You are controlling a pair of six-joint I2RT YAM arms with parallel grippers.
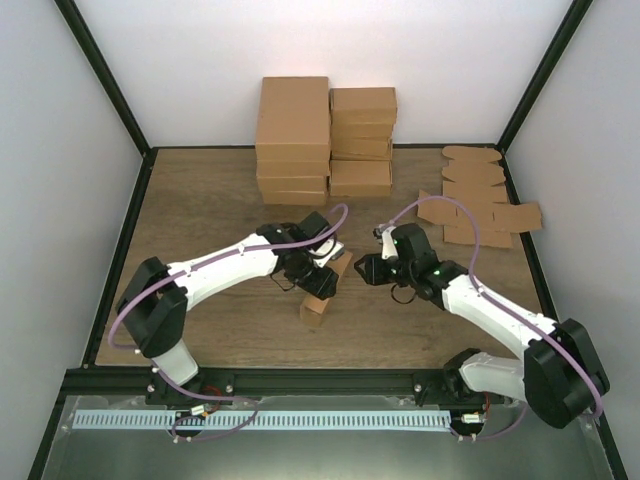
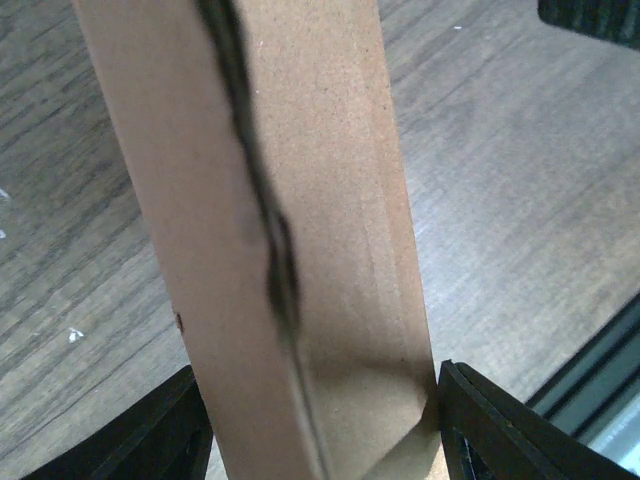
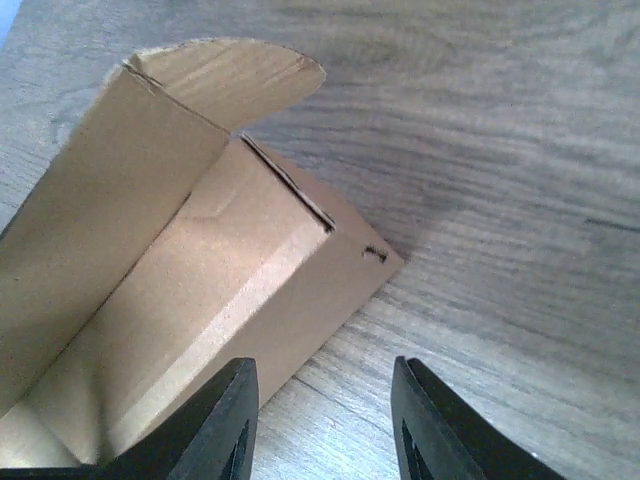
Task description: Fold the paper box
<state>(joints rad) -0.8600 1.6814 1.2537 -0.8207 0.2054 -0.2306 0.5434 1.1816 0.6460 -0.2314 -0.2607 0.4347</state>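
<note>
Top external view puts the paper box (image 1: 320,308) at mid-table (image 1: 200,200), lying at a slant on its long side between the two arms, well apart from the finished cartons (image 1: 293,140) at the back and the flat blanks (image 1: 480,200) at the far right. We judge the folding to be in its middle stage: walls are up and the body is formed, but the end is not closed.

On the left wrist view, we see the left fingers (image 2: 480,430) set about half apart, one on each side of the box's narrow body and pressed against it, so they are holding it.

On the right wrist view, the rounded flap (image 3: 240,75) stands open above the hollow interior. The right fingers (image 3: 445,430) are moderately parted and grip nothing, with bare table between them; one sits right at the box's lower edge, contact uncertain.

Next, we reckon, that flap needs pushing down and tucking in while the left side steadies.
</note>
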